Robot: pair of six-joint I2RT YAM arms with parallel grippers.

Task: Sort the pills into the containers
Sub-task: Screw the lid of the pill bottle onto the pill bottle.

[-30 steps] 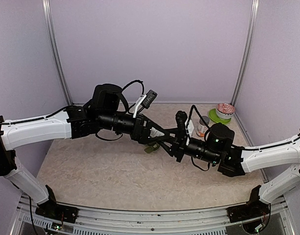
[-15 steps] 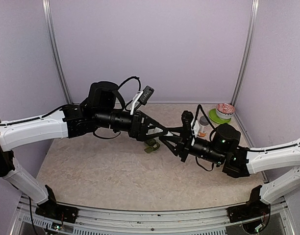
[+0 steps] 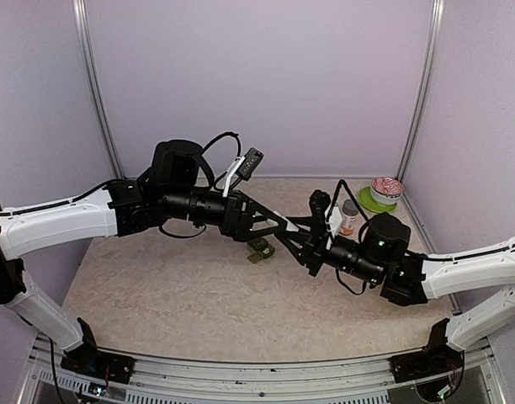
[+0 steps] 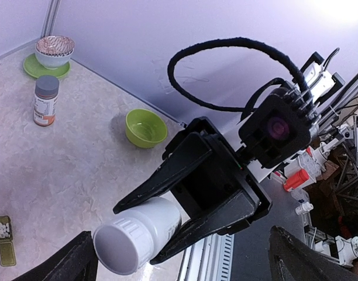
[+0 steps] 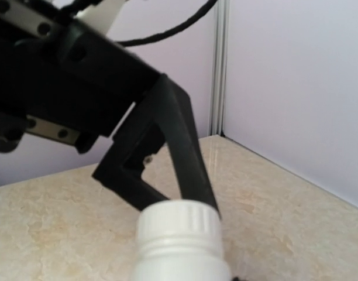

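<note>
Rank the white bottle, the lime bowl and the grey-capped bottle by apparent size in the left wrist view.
1. White bottle: largest, but it is nearest the camera.
2. Lime bowl and grey-capped bottle: look about alike, the bowl wider, the bottle taller; no ranking.

Light was soft and even, with faint shadows on the beige marbled tabletop (image 3: 156, 286). Right wrist view came out blurry, white ribbed-cap plastic bottle (image 5: 179, 246) slightly out of focus.
</note>
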